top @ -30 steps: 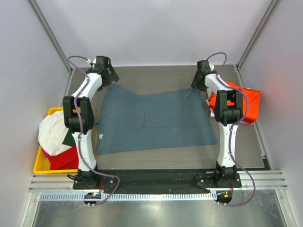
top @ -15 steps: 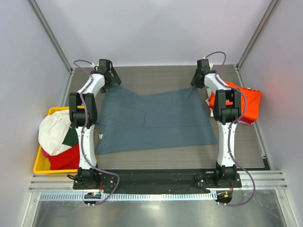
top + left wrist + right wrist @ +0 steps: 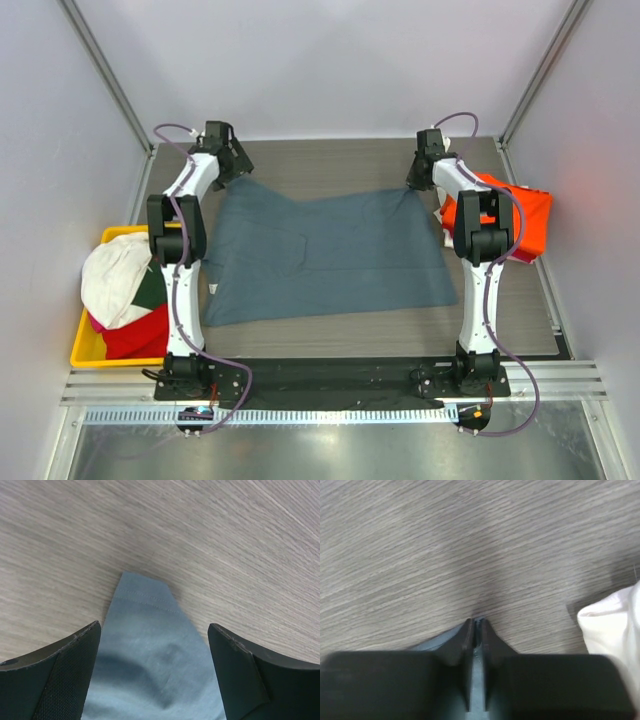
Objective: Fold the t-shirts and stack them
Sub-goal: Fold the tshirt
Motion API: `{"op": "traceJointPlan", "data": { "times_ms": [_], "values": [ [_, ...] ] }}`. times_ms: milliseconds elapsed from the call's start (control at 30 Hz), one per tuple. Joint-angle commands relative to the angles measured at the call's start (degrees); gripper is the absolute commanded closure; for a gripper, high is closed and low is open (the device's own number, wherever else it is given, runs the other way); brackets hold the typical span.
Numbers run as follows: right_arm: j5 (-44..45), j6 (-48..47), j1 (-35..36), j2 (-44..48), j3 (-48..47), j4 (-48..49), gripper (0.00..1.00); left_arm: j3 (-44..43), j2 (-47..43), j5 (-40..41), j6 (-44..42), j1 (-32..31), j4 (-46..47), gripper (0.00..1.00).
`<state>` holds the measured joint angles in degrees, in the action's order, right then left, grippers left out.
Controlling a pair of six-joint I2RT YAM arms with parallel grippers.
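Pinching one far corner of the plain slate blue-grey cloth t-shirt [image 3: 325, 250], my right gripper [image 3: 476, 622] has its jaws pressed together on the fabric. My left gripper [image 3: 154, 627] stands spread, and the shirt's other far corner lies flat between its fingers on the grey wood-grain table [image 3: 330, 165]. Just right of my right gripper lies a bright orange t-shirt [image 3: 525, 215]. Well back from my left gripper, towards its base, a yellow plastic bin [image 3: 85, 350] holds a heap of white, red and dark green t-shirts [image 3: 120, 290].
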<state>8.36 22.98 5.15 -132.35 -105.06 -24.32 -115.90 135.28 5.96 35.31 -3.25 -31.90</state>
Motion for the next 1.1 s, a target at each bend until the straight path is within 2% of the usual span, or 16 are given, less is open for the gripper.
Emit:
{"op": "traceJointPlan", "data": {
  "times_ms": [0,33,233,267,400,433,600,633,700,733,900,1067],
  "values": [
    [-0.19,-0.22,0.3,2.28,-0.32,-1.52,0.93,-3.37,1.3,-1.83,-0.86,0.35,0.88,0.12],
    [-0.1,-0.22,0.21,2.02,-0.85,-1.61,0.99,-3.63,1.56,-1.74,-0.86,0.35,0.96,0.13],
    [-0.01,-0.04,0.3,1.93,-1.55,-1.79,0.99,-5.56,3.76,-1.04,-2.18,0.35,1.4,0.24],
    [-0.1,-0.04,0.3,1.93,-1.56,-1.87,0.99,-6.18,4.11,-1.03,-2.35,0.43,1.23,0.3],
    [-0.19,0.04,0.3,2.1,-1.56,-1.79,0.99,-7.85,5.87,-0.59,-2.35,0.43,-0.18,0.39],
    [-0.27,0.04,0.3,2.19,-1.56,-1.79,0.99,-7.85,6.3,-0.77,-2.35,0.35,-0.18,0.47],
    [-0.63,0.13,0.21,2.54,-1.99,-1.96,0.99,-8.99,7.19,-1.21,-2.0,0.35,-0.18,0.71],
    [-0.63,0.13,0.13,2.63,-2.17,-2.14,0.99,-10.04,7.54,-1.56,-2.0,0.43,-0.09,0.82],
    [-1.32,0.13,-0.05,2.8,-2.96,-2.66,0.99,-11.1,7.8,-2.44,-1.91,0.35,0.08,0.9],
    [-1.42,0.31,-0.22,2.89,-3.22,-2.93,0.99,-11.89,7.89,-3.4,-1.74,0.43,0.52,0.99],
    [-2.65,0.83,-0.93,4.03,-3.93,-3.72,0.99,-12.95,7.19,-4.72,-0.51,0.43,2.28,1.0],
    [-3.09,1.19,-1.28,5.35,-3.67,-4.42,0.99,-10.5,3.94,-5.78,-0.07,0.26,5.35,1.0]
  ]
}}
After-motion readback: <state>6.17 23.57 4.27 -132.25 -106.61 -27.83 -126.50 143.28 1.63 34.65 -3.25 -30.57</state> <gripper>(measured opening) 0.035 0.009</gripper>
